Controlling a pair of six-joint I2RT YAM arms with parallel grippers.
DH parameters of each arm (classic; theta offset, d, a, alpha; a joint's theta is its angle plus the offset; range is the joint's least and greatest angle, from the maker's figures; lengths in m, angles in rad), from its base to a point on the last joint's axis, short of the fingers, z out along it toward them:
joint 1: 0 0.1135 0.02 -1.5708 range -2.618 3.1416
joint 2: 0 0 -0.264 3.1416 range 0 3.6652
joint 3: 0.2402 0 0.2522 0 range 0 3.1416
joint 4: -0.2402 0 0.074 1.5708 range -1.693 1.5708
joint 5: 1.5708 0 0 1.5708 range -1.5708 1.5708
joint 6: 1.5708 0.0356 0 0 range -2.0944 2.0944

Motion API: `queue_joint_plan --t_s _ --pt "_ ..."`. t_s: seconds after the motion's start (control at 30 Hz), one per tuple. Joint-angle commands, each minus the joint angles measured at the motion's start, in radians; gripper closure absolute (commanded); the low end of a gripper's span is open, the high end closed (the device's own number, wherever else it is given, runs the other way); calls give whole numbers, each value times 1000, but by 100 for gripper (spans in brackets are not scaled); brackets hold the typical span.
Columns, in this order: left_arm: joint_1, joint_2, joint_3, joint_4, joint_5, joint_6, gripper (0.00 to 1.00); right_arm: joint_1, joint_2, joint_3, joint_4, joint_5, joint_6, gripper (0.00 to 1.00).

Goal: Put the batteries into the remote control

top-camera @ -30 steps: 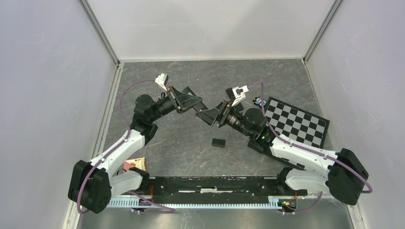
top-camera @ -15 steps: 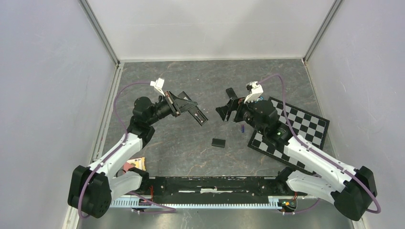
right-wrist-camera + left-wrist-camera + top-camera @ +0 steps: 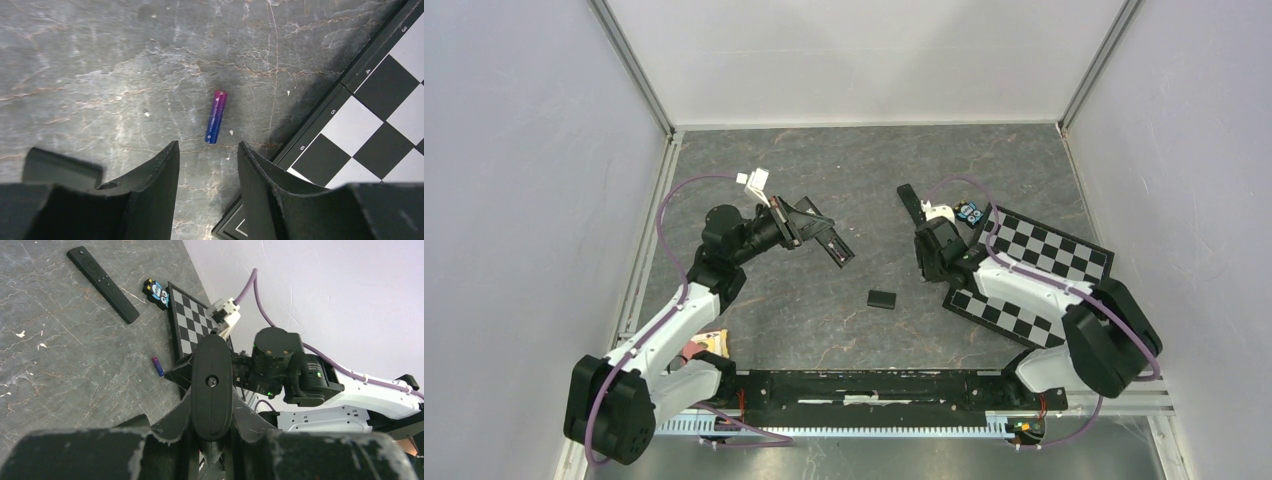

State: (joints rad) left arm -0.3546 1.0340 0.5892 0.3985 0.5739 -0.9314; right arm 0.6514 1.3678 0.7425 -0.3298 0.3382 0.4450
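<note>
Now my right jaws hang parted above the blue battery (image 3: 216,116) lying on the worktop (image 3: 100,60) beside the checkerboard (image 3: 385,95) (left jaws clamp the remote (image 3: 211,385)); I should straddle its middle squarely.

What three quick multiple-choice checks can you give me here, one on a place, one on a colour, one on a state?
1. Where is the battery?
A. Gripped in mid-air
B. On the table, beside the checkerboard
C. On top of the checkerboard

2. What colour is it?
A. Orange
B. Green
C. Blue shading to purple

3. How are the right fingers?
A. Apart, holding nothing
B. Shut on the battery
C. Shut on a cover

Answers:
1 B: it lies flat on the table next to the board's edge.
2 C: blue body, purple end.
3 A: the battery still lies loose on the table below them.
</note>
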Motion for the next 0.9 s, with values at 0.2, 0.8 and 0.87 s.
queue_joint_plan --t_s 0.2,0.8,0.87 --pt "6 26 7 49 -1 40 98 -69 147 26 65 -37 -28 67" --pt "6 29 -8 69 12 20 98 -85 218 34 63 -113 -67 91" --pt "6 31 -11 69 14 17 98 -85 205 30 69 -119 -68 99"
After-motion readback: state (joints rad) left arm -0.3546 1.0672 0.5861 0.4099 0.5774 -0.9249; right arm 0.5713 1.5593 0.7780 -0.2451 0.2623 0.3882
